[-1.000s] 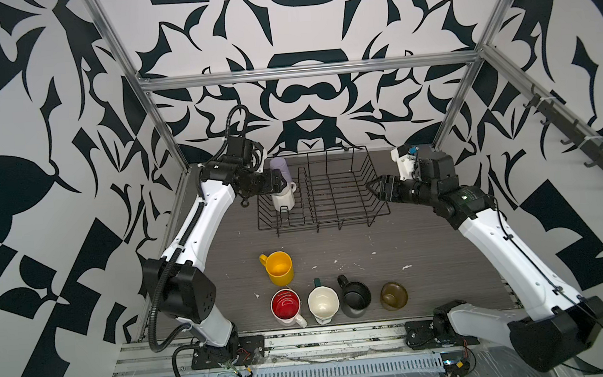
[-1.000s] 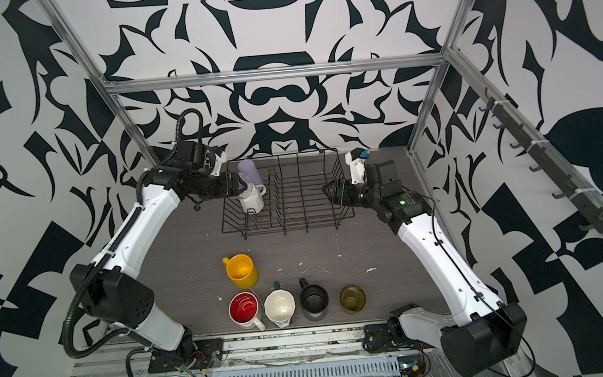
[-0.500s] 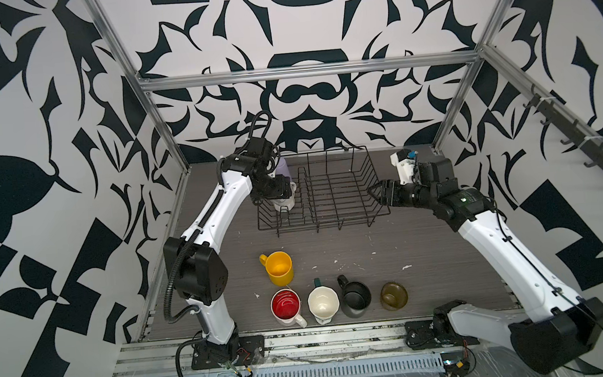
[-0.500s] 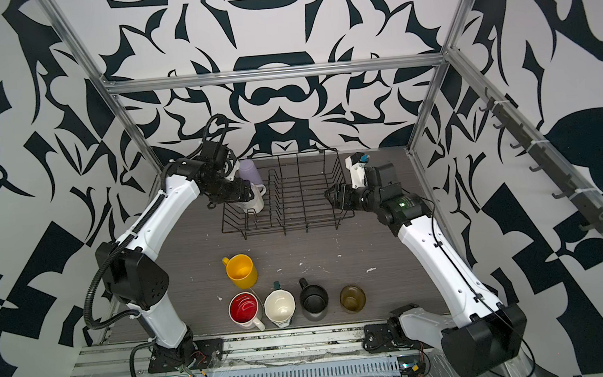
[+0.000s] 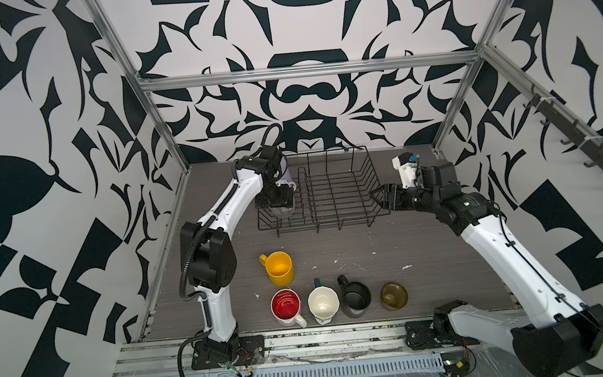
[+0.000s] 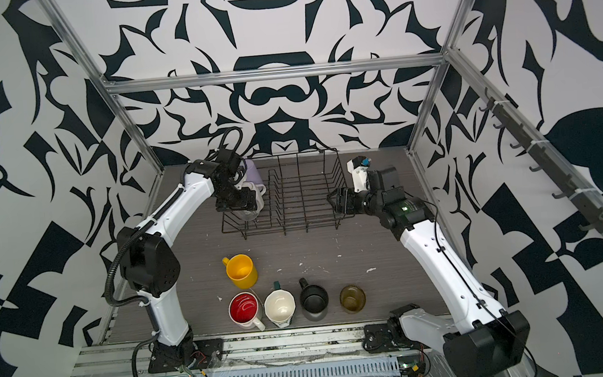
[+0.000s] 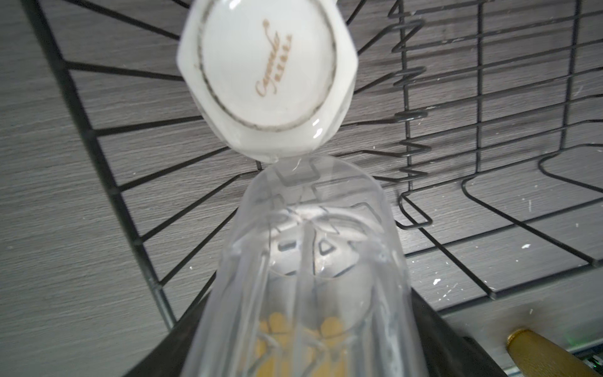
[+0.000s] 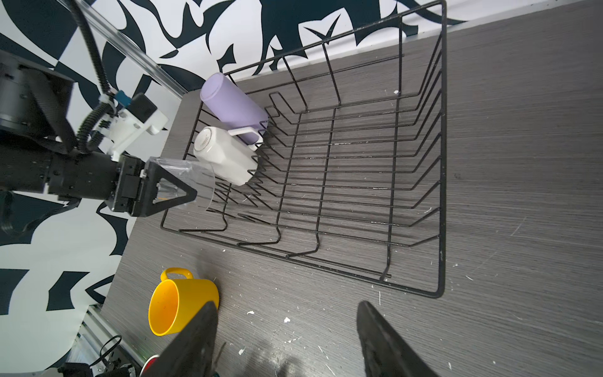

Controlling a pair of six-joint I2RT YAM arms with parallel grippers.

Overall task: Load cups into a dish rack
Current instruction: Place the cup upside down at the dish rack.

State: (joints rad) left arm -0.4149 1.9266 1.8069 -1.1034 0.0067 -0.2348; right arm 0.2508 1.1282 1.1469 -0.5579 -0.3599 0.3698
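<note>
The table (image 5: 426, 246) is bare across its middle, and the black wire dish rack (image 5: 334, 198) sits toward its far edge, a little left of centre. The left end effector (image 5: 280, 206) reaches over the rack's near-left corner, its jaws spread wide and clamped around the clear glass (image 8: 195, 182). The glass hangs almost upright, with its mouth pointing into the rack, just beside the white faceted mug (image 8: 222, 156); I cannot tell whether they touch. The right end effector (image 5: 378, 199) hangs just off the rack's right side with its jaws apart and nothing in them. Two cups are already in: the lilac tumbler (image 8: 233, 104) leans in the far-left corner, and the white faceted mug is tipped over beside it. Five wait upright near the table's front edge. The red-inside white mug (image 5: 286, 306), teal cream-inside mug (image 5: 323, 303), black mug (image 5: 354, 299) and olive-brown cup (image 5: 393, 295) stand in a row, and the yellow mug (image 5: 280, 268) stands just behind the left end. By my count, the third cup is going in and well over half the job remains.
</note>
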